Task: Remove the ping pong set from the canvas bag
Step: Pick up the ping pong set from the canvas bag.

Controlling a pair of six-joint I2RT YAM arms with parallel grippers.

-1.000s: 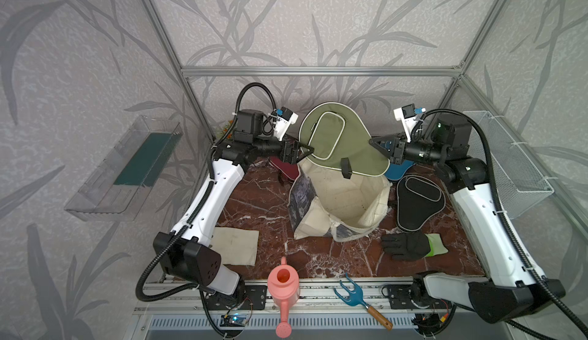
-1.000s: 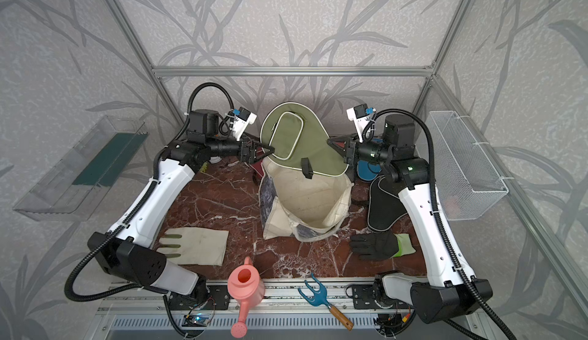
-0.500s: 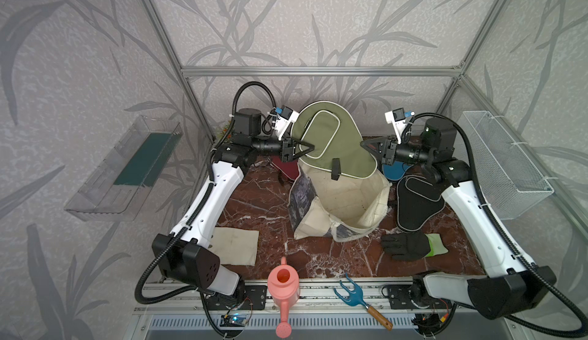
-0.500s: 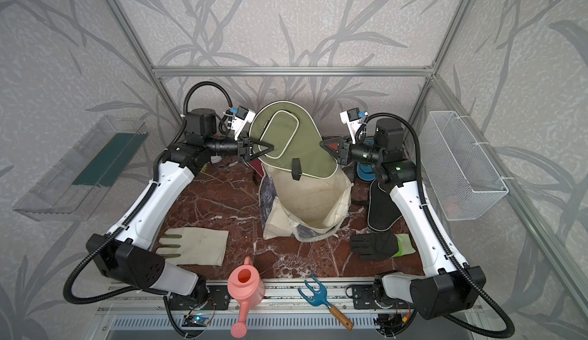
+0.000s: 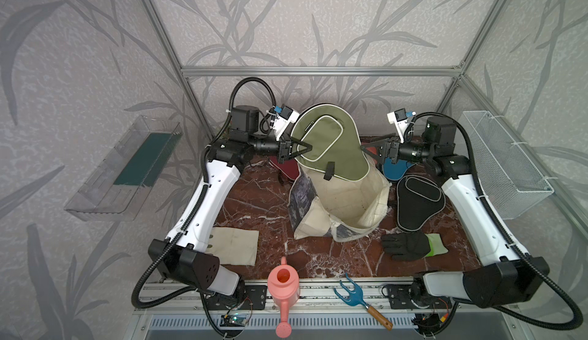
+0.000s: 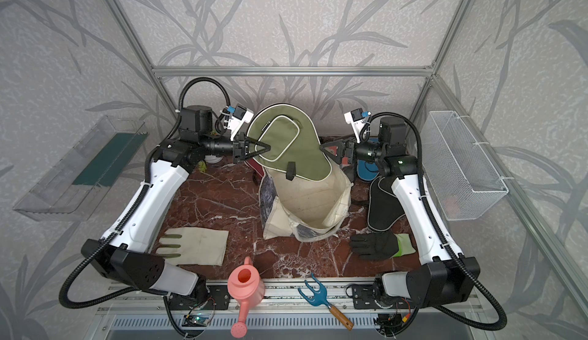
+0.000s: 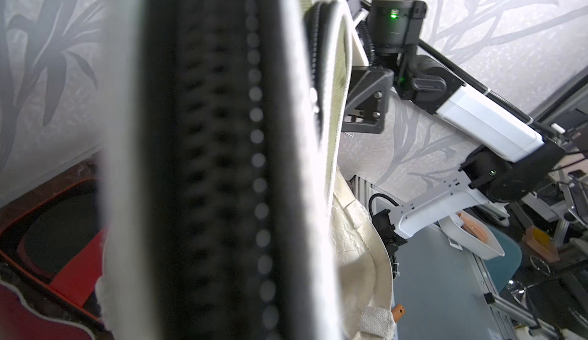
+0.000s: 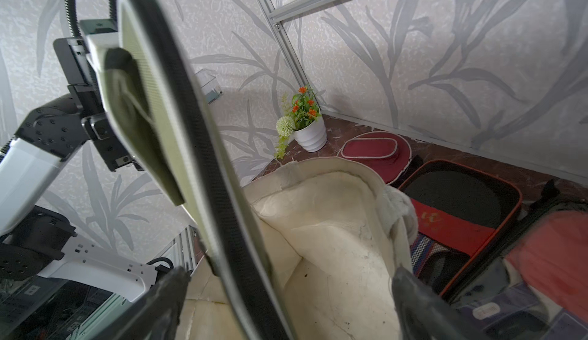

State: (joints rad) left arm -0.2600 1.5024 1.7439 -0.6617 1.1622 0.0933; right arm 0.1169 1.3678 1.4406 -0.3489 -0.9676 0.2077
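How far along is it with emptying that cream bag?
Nearly done. The black case, blue case, maroon case and red-striped box lie outside the bag. The left hand grips the olive case over the bag's mouth; the right hand is open. Remaining: set it down; the bag's visible lining looks bare.

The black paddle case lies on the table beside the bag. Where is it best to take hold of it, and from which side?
Grip the black paddle case at its narrow end, the one pointing toward the black glove. It lies flat on the table, so come from straight above, closing across that end; the round head looks too wide.
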